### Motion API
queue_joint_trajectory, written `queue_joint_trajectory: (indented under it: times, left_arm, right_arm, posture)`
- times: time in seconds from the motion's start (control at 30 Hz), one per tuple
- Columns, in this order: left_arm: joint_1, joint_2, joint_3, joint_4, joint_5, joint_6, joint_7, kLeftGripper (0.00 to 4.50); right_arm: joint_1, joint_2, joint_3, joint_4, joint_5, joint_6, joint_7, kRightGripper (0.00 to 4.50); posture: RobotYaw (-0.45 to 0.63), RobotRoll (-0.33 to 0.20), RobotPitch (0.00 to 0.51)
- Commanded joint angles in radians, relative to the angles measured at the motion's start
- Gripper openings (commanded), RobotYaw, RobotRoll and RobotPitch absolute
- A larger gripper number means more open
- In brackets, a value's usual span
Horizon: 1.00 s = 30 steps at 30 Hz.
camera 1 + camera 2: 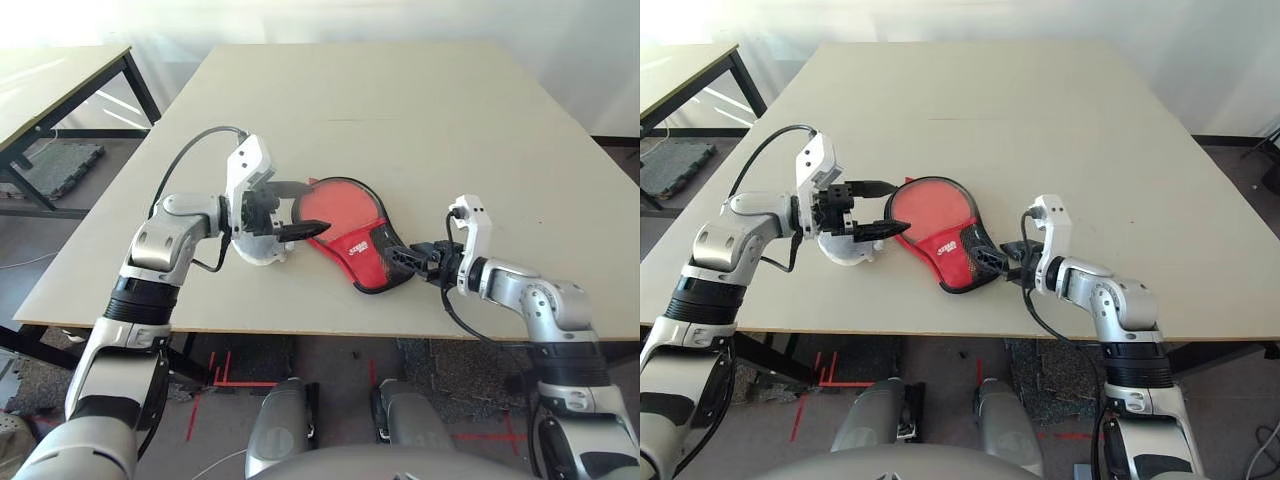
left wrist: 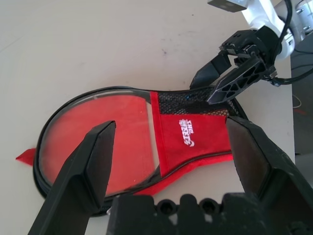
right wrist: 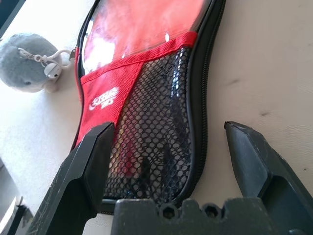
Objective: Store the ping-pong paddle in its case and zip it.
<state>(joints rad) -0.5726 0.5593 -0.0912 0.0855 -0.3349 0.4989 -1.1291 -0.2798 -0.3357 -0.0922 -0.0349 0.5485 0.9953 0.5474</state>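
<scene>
The paddle-shaped case (image 1: 345, 215) lies flat on the table (image 1: 1040, 120), its clear window and red-and-black mesh pocket facing up, white lettering on the red part. Through the window shows the red face of the ping-pong paddle (image 2: 122, 142) — it is inside the case. The left gripper (image 1: 888, 209) hovers over the case's round end, jaws spread wide and holding nothing. The right gripper (image 3: 173, 132) is at the narrow pocket end, its jaws also wide apart, one finger over the mesh side; whether it touches the fabric, I cannot tell. A small grey plush whale (image 3: 32, 61) with a clip and bell sits beside the case — near the left gripper.
</scene>
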Motion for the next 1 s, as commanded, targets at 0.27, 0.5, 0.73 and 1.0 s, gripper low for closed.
queue_joint_trajectory:
  times: [0.27, 0.5, 0.73, 1.0]
  left_arm:
    - [0.016, 0.013, 0.003, -0.018, -0.011, 0.006, 0.002, 4.50]
    - [0.013, 0.012, 0.002, -0.006, -0.003, -0.008, 0.005, 4.50]
    - [0.014, 0.010, 0.000, 0.003, 0.000, -0.015, 0.006, 4.50]
    - [0.006, 0.009, -0.008, 0.029, 0.010, -0.034, 0.006, 4.50]
  right_arm:
    - [0.038, 0.010, 0.033, -0.026, 0.033, 0.071, 0.007, 2.80]
    - [0.056, -0.002, 0.046, -0.024, 0.017, 0.066, 0.000, 0.17]
    - [0.047, -0.028, -0.026, 0.007, 0.030, 0.061, -0.006, 0.03]
    - [0.097, -0.114, -0.116, -0.043, 0.095, 0.099, 0.025, 0.03]
  posture:
    - [0.10, 0.000, 0.024]
    - [0.10, 0.000, 0.030]
    - [0.09, 0.000, 0.033]
    - [0.08, 0.000, 0.034]
